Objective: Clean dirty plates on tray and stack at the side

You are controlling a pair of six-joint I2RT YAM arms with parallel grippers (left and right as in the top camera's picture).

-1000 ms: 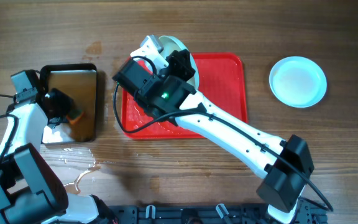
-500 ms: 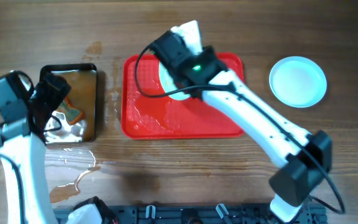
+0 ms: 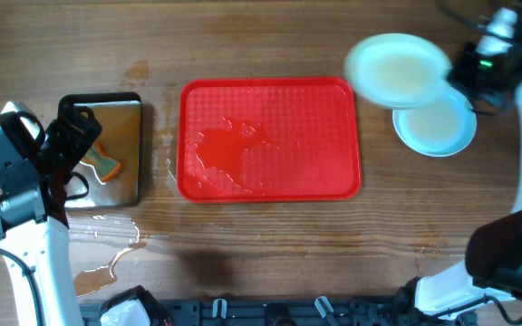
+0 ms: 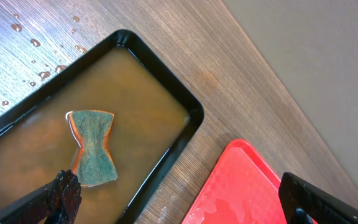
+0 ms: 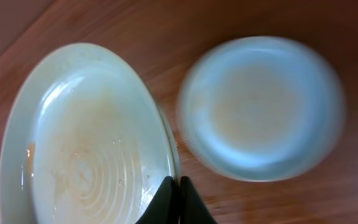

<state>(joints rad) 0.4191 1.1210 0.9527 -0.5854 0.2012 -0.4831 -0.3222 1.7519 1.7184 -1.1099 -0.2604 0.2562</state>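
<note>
The red tray (image 3: 270, 136) lies mid-table with only wet patches on it; its corner (image 4: 247, 186) shows in the left wrist view. My right gripper (image 3: 453, 74) (image 5: 179, 198) is shut on the rim of a pale plate (image 3: 395, 69) (image 5: 92, 143) that carries faint orange streaks. It holds this plate in the air, partly over a second plate (image 3: 438, 125) (image 5: 263, 106) that rests on the wood at the right. My left gripper (image 3: 69, 154) (image 4: 185, 208) hangs open and empty above the black pan (image 3: 136, 101) (image 4: 194, 115).
The pan holds brown water and a green sponge (image 3: 107, 167) (image 4: 93, 148). Water is spilled on the wood in front of the pan (image 3: 116, 249). Droplets lie beside the pan (image 4: 42, 68).
My right arm has carried the plate off the tray to the far right, over the side plate. My left gripper has opened, leaving the sponge in the pan.
</note>
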